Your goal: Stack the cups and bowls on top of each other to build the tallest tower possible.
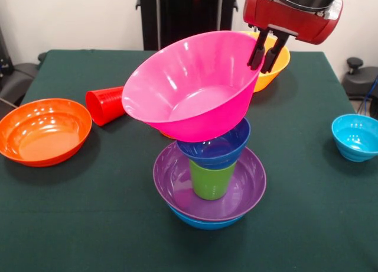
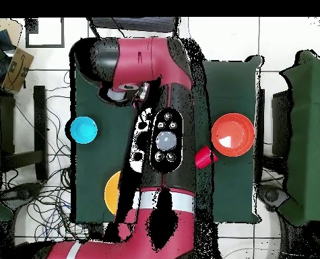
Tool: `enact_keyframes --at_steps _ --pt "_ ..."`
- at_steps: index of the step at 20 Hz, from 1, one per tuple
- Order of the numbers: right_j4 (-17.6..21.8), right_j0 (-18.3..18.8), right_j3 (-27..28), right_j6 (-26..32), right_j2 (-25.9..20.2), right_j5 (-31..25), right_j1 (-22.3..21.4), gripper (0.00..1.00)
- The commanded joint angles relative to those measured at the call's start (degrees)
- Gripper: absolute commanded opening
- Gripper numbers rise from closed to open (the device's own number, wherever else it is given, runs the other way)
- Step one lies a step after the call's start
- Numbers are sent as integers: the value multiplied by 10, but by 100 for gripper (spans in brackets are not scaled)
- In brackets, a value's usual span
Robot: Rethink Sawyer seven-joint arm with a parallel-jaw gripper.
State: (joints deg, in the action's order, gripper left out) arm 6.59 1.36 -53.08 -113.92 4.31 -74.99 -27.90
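The gripper [image 1: 267, 54] was clamped on the far right rim of the pink bowl [image 1: 192, 86], which sat tilted atop the tower [image 1: 210, 165] near the table's [image 1: 71, 224] middle. Below it came a small dark blue bowl [image 1: 215, 149], one green cup [image 1: 211, 180], a purple bowl [image 1: 177, 183] and a blue bowl [image 1: 201, 222]. One red cup [image 1: 105, 105] lay on its side beside an orange bowl [image 1: 44, 132] at left; one cyan bowl [image 1: 355, 137] stood at right, one yellow bowl [image 1: 277, 68] behind. No writing was readable.
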Motion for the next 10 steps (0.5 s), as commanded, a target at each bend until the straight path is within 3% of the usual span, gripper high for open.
enact_keyframes --at_steps 1,10 --pt "19 -6 -17 9 -34 15 7 0" --pt "18 -9 14 3 -34 -20 18 0"
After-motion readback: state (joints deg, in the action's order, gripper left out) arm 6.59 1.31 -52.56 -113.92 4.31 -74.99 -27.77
